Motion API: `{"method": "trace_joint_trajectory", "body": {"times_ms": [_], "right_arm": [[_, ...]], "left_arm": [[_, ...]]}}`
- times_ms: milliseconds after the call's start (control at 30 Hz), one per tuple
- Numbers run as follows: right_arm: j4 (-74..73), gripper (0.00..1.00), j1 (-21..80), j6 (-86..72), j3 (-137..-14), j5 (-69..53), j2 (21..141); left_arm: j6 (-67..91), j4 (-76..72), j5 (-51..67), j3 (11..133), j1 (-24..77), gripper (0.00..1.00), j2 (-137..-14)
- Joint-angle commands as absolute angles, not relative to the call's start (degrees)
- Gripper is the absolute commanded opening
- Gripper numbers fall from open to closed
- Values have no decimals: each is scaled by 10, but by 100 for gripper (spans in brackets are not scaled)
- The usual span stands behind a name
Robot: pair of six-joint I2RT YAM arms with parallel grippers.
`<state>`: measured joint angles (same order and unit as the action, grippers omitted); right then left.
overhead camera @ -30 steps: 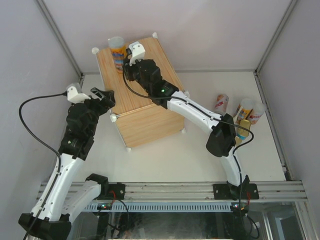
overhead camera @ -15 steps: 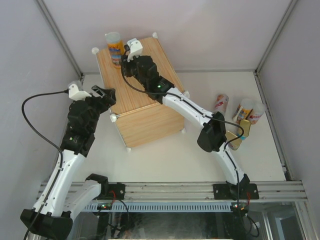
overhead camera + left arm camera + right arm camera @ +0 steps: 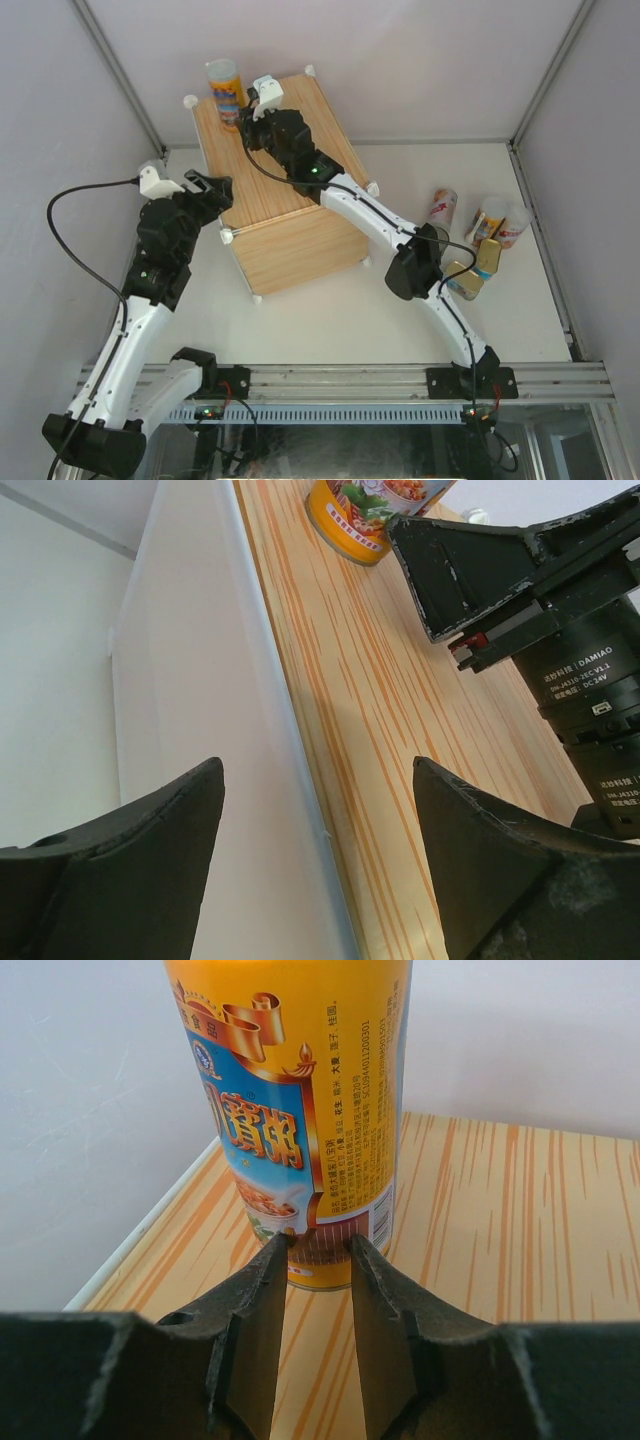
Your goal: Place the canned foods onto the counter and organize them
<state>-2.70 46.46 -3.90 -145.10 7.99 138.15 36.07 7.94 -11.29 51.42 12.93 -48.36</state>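
A tall orange-labelled can (image 3: pixel 224 88) stands upright on the far left corner of the wood-grain counter (image 3: pixel 290 240). It also shows in the right wrist view (image 3: pixel 300 1110) and in the left wrist view (image 3: pixel 365 515). My right gripper (image 3: pixel 250 112) (image 3: pixel 320 1245) is just in front of the can, jaws a narrow gap apart, tips at the can's base and holding nothing. My left gripper (image 3: pixel 216 188) (image 3: pixel 315 770) is open and empty over the counter's left edge (image 3: pixel 400 710). More cans (image 3: pixel 443 207) (image 3: pixel 490 218) (image 3: pixel 513 228) and gold tins (image 3: pixel 490 255) lie on the table at right.
White walls stand close behind and left of the counter (image 3: pixel 500 1210). The right arm (image 3: pixel 410 265) stretches across the counter top and partly hides a tin (image 3: pixel 462 280). White ball connectors (image 3: pixel 190 101) mark the counter's corners.
The orange can has slid toward the counter's far left corner, with the right gripper following it. The left gripper has barely moved.
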Motion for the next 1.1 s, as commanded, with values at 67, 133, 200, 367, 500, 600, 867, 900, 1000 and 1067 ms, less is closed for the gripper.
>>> {"method": "trace_joint_trajectory", "body": {"times_ms": [67,133,200,367,500,600,867,900,1000,1067], "right_arm": [[1,32,457,-47,-1480,63,1399],[7,32,456,-46,-1484,61,1406],[9,32,455,-46,-1493,60,1414],[21,32,453,-44,-1499,56,1423],[24,32,451,-43,-1510,55,1431],[28,33,449,-42,-1510,53,1432],[19,35,454,-32,-1491,58,1409],[23,37,457,-26,-1468,65,1390],[59,42,468,-12,-1363,94,1317],[66,47,473,-10,-1309,108,1270]], "left_arm": [[368,51,-100,503,126,79,-485],[369,49,-100,501,125,79,-486],[369,49,-100,501,125,79,-486],[370,44,-99,497,126,78,-487],[370,41,-97,497,125,78,-487],[371,37,-97,494,126,77,-487],[378,39,-101,488,126,77,-478],[380,40,-101,487,125,78,-475],[382,48,-109,485,125,82,-464],[382,54,-118,483,126,86,-455]]}}
